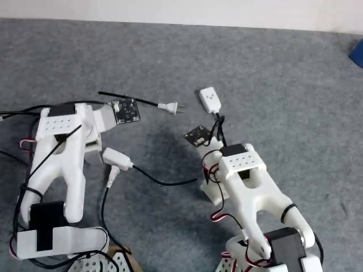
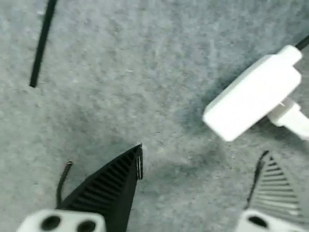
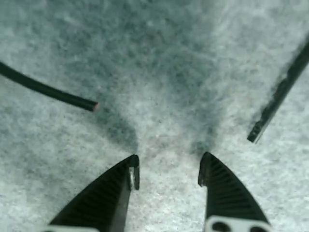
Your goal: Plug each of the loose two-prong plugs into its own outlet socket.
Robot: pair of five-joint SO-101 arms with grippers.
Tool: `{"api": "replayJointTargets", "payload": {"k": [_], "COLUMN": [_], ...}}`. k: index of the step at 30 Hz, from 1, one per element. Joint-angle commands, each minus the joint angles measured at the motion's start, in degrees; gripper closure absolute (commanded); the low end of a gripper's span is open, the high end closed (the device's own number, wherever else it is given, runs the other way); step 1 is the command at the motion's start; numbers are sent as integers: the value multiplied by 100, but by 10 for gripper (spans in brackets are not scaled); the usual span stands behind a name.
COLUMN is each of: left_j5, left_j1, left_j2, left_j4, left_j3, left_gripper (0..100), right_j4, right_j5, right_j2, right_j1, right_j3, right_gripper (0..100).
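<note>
1. Starting with where everything is: the loose plug [image 1: 170, 106] lies mid-bench toward the far edge. Its prongs aim at the white socket [image 1: 209, 97] nearby, but the two are apart.
2. A second socket [image 2: 251, 99] sits closer to the bench's left edge with a white plug [image 1: 112, 175] right against it. I can't tell if that one is actually seated.
3. The left gripper [image 2: 200, 162] is spread wide and holding nothing, low over the grey felt, with the second socket just off one finger. The right gripper [image 3: 169, 166] is also spread and empty, with a cut cable end [image 3: 91, 104] lying close by.
4. Biggest worry: neither socket looks fixed down. My guess is that pushing a plug in one-handed will just skate the socket across the felt unless the other gripper braces it.
5. The loose plug is small and flat. Pinch it by the cord instead of the body and it will probably swivel, so the prongs miss the slots.
6. Cords run all over the middle of the bench. An arm sweeping through could snag one and drag a socket or plug out of line.
7. If the left gripper drops or closes carelessly, it could knock the second socket and disturb the white plug.
</note>
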Motion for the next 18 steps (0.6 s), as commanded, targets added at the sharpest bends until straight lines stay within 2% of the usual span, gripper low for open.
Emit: {"api": "replayJointTargets", "payload": {"k": [1, 4, 10, 18], "left_j5": [-2479, -2743, -2760, -2752], "left_j1": [286, 637, 1358, 1349], "left_j2": [-13, -13, 338, 1464], "left_j4": [-70, -26, -44, -26], "left_j3": [-356, -330, -136, -488], "left_gripper": [618, 646, 694, 697], "right_j4": [-101, -101, -101, -110], "right_j5": [132, 132, 132, 132], "right_j2": [-198, -198, -198, -198], "right_j1": [22, 22, 22, 22], "right_j3": [4, 4, 4, 4], "right_gripper": [800, 800, 800, 800]}}
